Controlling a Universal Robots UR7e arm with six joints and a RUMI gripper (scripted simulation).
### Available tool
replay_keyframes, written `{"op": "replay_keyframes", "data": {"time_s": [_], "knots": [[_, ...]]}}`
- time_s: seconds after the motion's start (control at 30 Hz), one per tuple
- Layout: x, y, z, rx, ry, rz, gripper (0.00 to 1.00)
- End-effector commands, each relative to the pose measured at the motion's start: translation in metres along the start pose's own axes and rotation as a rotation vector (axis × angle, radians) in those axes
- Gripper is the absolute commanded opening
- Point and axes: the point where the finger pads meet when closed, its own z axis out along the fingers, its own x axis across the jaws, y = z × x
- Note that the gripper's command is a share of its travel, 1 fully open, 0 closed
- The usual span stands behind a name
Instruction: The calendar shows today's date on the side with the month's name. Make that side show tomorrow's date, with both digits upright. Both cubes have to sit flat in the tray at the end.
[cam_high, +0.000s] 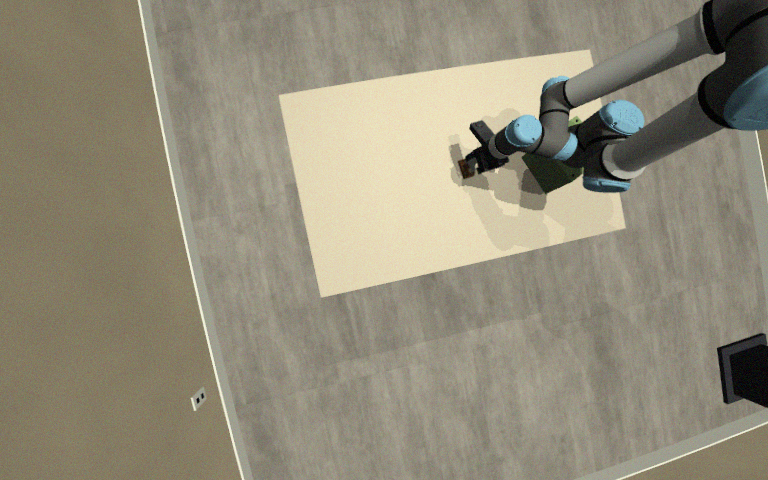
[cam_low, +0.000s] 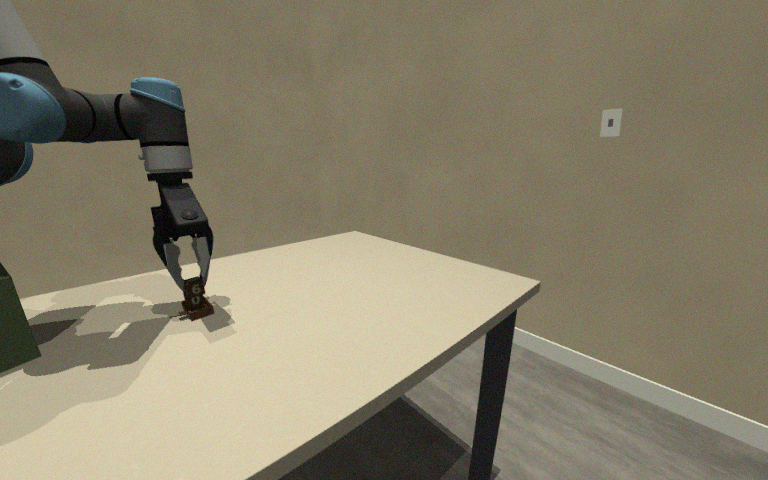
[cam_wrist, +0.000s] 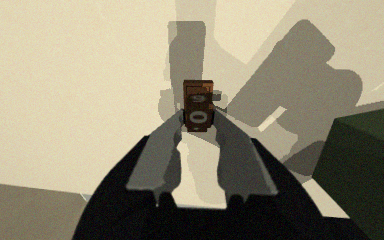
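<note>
Grey tubular arm, light-blue joint caps, white wrist ring, black gripper, grey fingers.

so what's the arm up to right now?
The arm's end effector is shut on a small brown date cube, holding it low over the calendar tray on the table. In the wrist view a second cube shows just past the held one. The held cube looks close to the tray, but whether it sits flat in it cannot be told yet.
</note>
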Motion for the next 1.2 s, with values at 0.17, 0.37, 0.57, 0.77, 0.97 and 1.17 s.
{"op": "replay_keyframes", "data": {"time_s": [0.17,0.37,0.57,0.77,0.97,1.17], "knots": [[0.0,0.0,0.004,0.0,-0.001,0.0,0.1],[0.0,0.0,0.009,0.0,-0.001,0.0,0.1],[0.0,0.0,0.013,0.0,-0.001,0.0,0.1],[0.0,0.0,0.018,0.0,-0.001,0.0,0.1],[0.0,0.0,0.021,0.0,-0.001,0.0,0.1],[0.0,0.0,0.022,0.0,-0.001,0.0,0.1]]}}
